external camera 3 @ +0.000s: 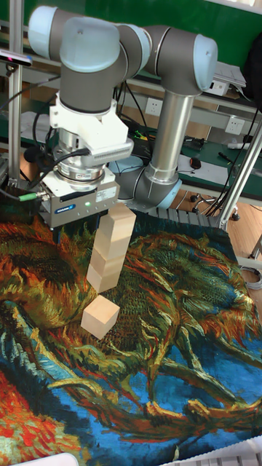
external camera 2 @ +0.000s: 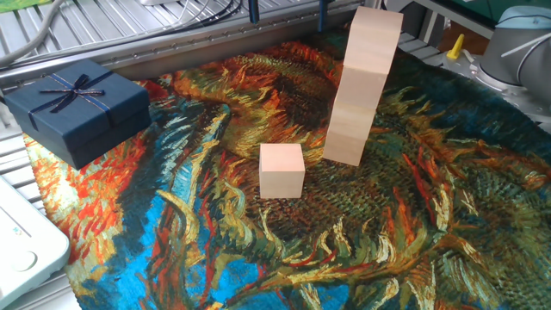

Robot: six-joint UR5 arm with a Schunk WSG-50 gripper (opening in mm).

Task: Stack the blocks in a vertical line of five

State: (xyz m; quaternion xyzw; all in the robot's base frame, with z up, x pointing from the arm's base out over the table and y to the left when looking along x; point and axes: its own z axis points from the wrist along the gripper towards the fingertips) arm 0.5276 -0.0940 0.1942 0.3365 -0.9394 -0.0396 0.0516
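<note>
A tower of several pale wooden blocks (external camera 2: 362, 86) stands on the painted cloth and leans slightly; it also shows as the tower (external camera 3: 109, 251) in the tall view. One loose block (external camera 2: 281, 170) lies on the cloth just in front and to the left of it, seen too as the loose block (external camera 3: 100, 317). My gripper (external camera 2: 288, 10) hangs at the far edge of the cloth, behind the loose block and beside the tower's top. In the tall view the gripper (external camera 3: 76, 234) is open with nothing between its fingers.
A dark navy gift box (external camera 2: 77, 108) with a ribbon bow sits at the cloth's far left corner. A white device (external camera 2: 21, 245) lies at the near left. Metal rails run along the back, and the arm's base (external camera 2: 516, 43) stands at the far right.
</note>
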